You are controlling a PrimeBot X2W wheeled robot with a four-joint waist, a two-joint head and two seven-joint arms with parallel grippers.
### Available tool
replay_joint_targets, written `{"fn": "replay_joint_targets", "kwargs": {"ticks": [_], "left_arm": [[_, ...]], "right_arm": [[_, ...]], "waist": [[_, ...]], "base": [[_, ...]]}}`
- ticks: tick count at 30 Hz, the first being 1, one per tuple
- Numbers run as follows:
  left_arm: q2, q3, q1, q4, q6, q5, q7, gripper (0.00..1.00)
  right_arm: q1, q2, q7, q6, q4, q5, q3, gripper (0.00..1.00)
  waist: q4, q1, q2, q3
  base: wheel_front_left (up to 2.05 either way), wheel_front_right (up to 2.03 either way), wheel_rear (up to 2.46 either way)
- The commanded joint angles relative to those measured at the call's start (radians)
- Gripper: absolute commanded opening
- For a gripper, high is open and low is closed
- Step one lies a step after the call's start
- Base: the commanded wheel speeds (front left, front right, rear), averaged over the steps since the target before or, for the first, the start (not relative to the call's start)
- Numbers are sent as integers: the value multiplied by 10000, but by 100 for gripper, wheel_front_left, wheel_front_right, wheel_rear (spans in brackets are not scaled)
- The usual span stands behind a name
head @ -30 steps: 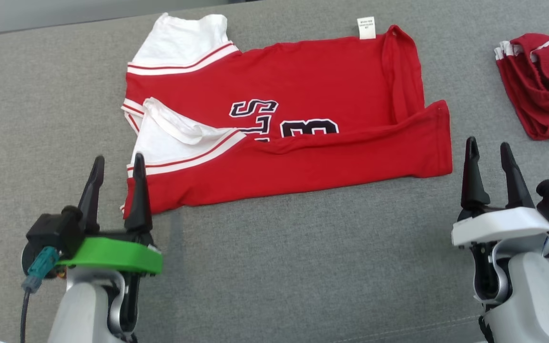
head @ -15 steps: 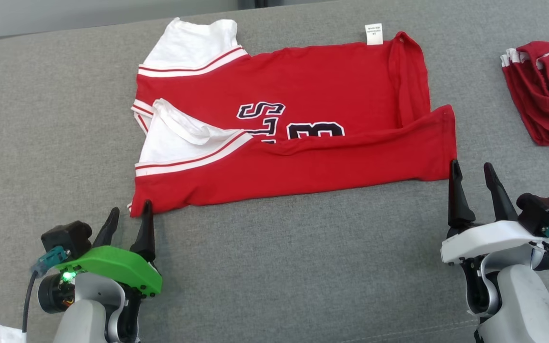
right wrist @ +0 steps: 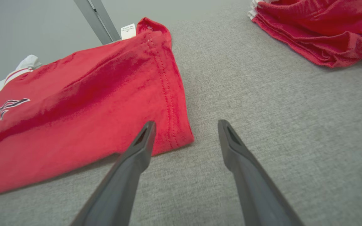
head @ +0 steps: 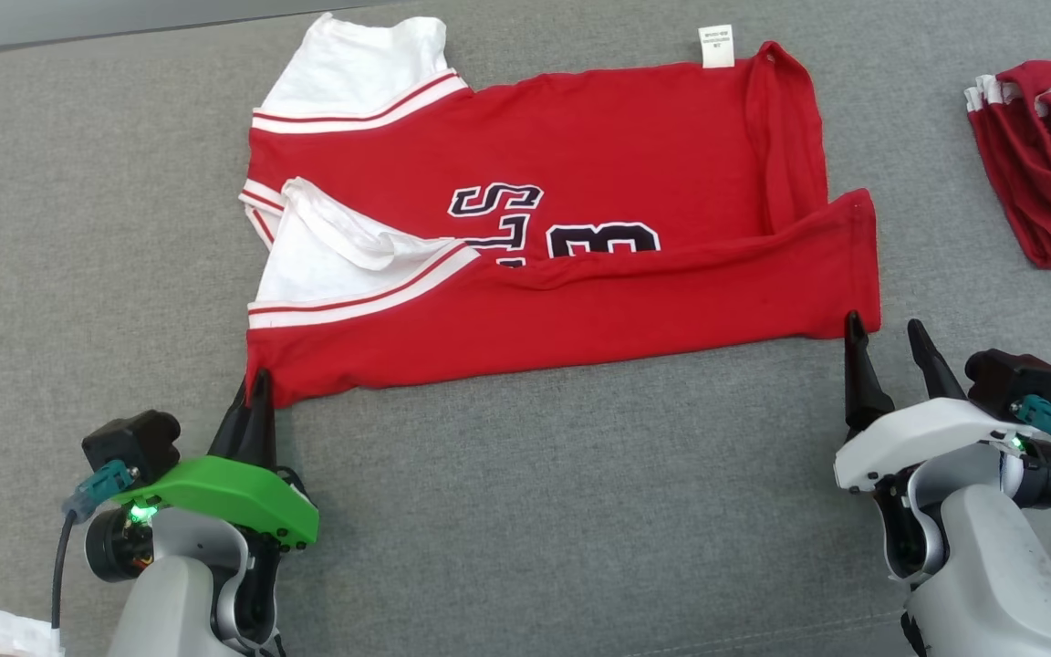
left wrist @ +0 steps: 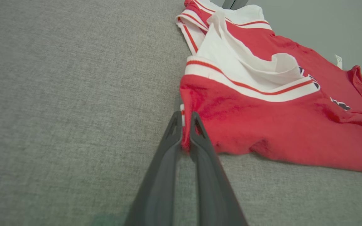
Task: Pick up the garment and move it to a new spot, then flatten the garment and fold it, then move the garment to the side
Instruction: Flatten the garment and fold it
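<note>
- Bright, even, soft light covers the grey bench (head: 525, 511); its surface reads matte.
- Shadows are weak: a thin dark line lies under the near hem of the red garment (head: 580, 310).
- The head view is sharp from edge to edge.
- In both wrist views the jaws blur toward the bottom edge, and the wide lens stretches the corners.
- There the red cloth looks smeared, while the grey weave stays crisp.
- A small green lamp (head: 136, 513) glows on the left wrist.

A soft grey cloth top (head: 525, 511) lies under the left gripper (head: 252, 383). Far ahead of it stands a pale wall (head: 33, 18).
</note>
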Motion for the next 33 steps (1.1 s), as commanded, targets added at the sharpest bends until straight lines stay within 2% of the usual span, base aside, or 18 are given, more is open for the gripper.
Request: {"fn": "replay_joint_targets", "kwargs": {"ticks": [1, 7, 8, 9, 10, 11, 12, 16, 20, 27, 33], "left_arm": [[-9, -17, -162, -79, -3, 15, -113, 0], [-12, -115, -117, -259, -5, 6, -324, 0], [-15, -134, -103, -285, 0, 6, -340, 0], [-17, -156, -93, -294, 4, 5, -366, 0], [-20, -193, -78, -317, 2, 7, -367, 0], [-21, -229, -65, -338, -1, 16, -398, 0], [-24, -271, -47, -379, -7, 32, -446, 0], [-15, -358, 149, -634, -29, 74, -596, 0], [54, -464, 509, -1258, -29, 122, -628, 0], [161, -626, 2043, -3412, 253, 82, -123, 0], [231, -693, 3699, -4772, 665, -78, 595, 0]], "right_arm": [[-189, -28, 73, -2, 165, -61, 5, 100], [-765, -29, 286, -2, 1184, 184, 49, 100], [-899, -29, 386, -2, 1440, 270, 36, 98], [-982, -28, 494, -2, 1675, 290, 36, 57], [-1076, -25, 543, -2, 1929, 236, 21, 40], [-1157, -20, 537, -2, 2118, 179, 0, 16], [-1254, -14, 489, -2, 2294, 127, -64, 0], [-1451, -19, 57, -2, 2435, 156, -167, 0], [-1090, -32, -177, -2, 1954, 296, -216, 0], [558, -33, 391, -2, -326, 45, -397, 0], [2399, -33, 1255, -2, -2532, 392, -502, 0]], "waist": [[91, 0, -1, -6], [264, 0, -1, -30], [284, 0, -1, -41], [302, 0, -1, -57], [327, 0, -1, -82], [350, 0, -1, -107], [379, 0, -1, -146], [433, 0, -1, -380], [475, 0, -1, -698], [418, 0, -1, -997], [265, 0, -1, -971]], "base": [[0, 0, 0], [0, 0, 0], [0, 0, 0], [0, 0, 0], [0, 0, 0], [0, 0, 0], [0, 0, 0], [0, 0, 0], [0, 0, 0], [0, 0, 0], [0, 0, 0]]}}
